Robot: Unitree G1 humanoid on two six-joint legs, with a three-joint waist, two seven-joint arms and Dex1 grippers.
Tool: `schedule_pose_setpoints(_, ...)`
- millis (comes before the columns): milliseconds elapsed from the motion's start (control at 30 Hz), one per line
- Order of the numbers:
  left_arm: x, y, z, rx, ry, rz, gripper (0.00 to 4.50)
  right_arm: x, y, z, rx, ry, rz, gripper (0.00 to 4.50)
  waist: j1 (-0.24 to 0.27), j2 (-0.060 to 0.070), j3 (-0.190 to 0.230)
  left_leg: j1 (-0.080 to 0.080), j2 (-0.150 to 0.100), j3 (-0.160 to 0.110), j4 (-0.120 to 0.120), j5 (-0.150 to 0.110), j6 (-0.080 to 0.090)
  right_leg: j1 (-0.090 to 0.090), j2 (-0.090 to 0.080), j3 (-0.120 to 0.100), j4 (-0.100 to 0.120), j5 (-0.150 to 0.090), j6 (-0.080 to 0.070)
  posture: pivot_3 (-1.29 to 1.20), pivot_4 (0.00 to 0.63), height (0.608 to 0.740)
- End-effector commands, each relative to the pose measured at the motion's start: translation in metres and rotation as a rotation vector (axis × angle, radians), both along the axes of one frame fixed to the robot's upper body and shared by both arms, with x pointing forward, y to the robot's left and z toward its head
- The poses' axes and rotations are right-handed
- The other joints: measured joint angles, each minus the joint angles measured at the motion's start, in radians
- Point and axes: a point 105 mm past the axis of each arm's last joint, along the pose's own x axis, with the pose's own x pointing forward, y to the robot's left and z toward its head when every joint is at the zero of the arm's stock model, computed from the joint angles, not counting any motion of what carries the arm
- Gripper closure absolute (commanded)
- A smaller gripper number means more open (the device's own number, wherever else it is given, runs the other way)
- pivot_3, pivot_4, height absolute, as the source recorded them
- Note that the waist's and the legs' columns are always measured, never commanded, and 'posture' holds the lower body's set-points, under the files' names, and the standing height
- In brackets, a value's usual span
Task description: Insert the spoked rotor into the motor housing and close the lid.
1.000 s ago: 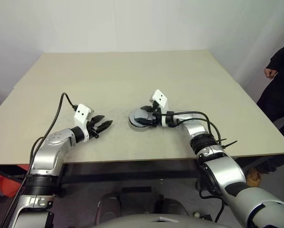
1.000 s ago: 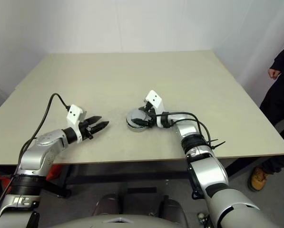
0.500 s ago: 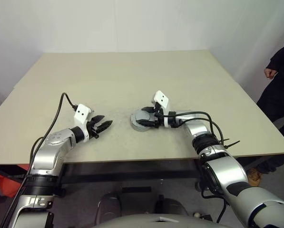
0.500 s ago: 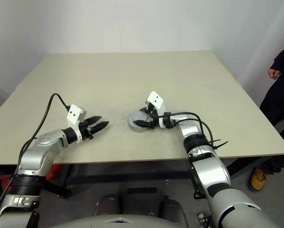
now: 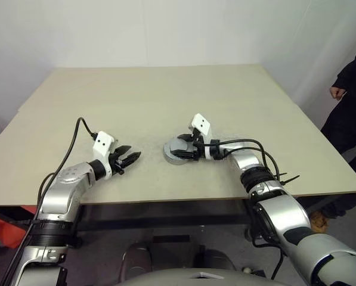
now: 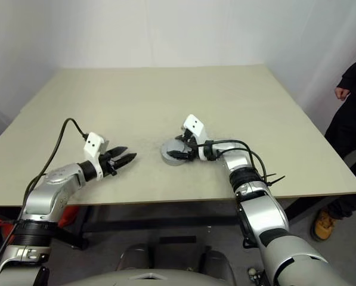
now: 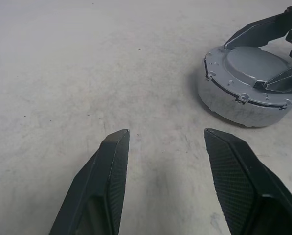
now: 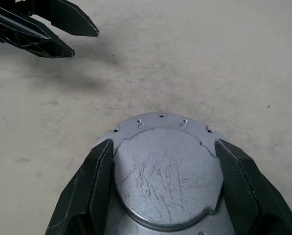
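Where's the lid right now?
On top of the motor housing, mid-table, the lid sits between the right gripper fingers, the left gripper hovering nearby.

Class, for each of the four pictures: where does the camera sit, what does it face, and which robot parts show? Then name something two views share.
Left eye view: on the head, looking down over the table; both arms, left pincer, right pincer.
Right eye view: beside it, same scene; a person stands at the right edge.
Left wrist view: along the open left fingers, toward the lidded motor housing.
Right wrist view: right fingers either side of the lid.
Shared: both wrist views show the housing.
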Motion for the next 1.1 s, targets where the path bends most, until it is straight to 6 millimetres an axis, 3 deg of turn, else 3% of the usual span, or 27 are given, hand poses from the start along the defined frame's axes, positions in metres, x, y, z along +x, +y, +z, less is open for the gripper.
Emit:
schedule_pose_setpoints(33, 0.001, -0.004, 0.014, 0.011, -0.059, -0.017, 1.94, 0.0, 0.0, -0.001, -0.006, 0.026, -0.002, 1.35, 0.0, 0.0, 0.0, 0.0, 0.0, 0.0, 0.0, 0.0, 0.0, 0.0, 0.0, 0.0, 0.0, 0.0, 0.0, 0.0, 0.0, 0.74)
schedule_pose_setpoints(200, 0.001, -0.004, 0.012, 0.013, -0.056, -0.018, 1.94, 0.002, 0.002, 0.007, 0.043, 0.045, -0.014, 1.35, -0.001, 0.0, 0.0, 0.0, 0.0, 0.0, 0.0, 0.0, 0.0, 0.0, 0.0, 0.0, 0.0, 0.0, 0.0, 0.0, 0.0, 0.74)
schedule_pose_setpoints(467, 0.001, -0.003, 0.012, 0.017, -0.055, -0.017, 1.94, 0.002, 0.004, 0.003, 0.028, 0.045, -0.022, 1.35, -0.002, 0.0, 0.0, 0.0, 0.0, 0.0, 0.0, 0.0, 0.0, 0.0, 0.0, 0.0, 0.0, 0.0, 0.0, 0.0, 0.0, 0.74)
schedule_pose_setpoints(1100, 0.001, -0.002, 0.011, 0.024, -0.056, -0.013, 1.94, -0.011, 0.021, -0.022, -0.031, 0.096, -0.037, 1.35, -0.018, 0.0, 0.0, 0.003, 0.001, 0.0, -0.003, 0.0, 0.0, 0.0, 0.0, 0.0, 0.0, 0.0, 0.0, 0.0, 0.0, 0.74)
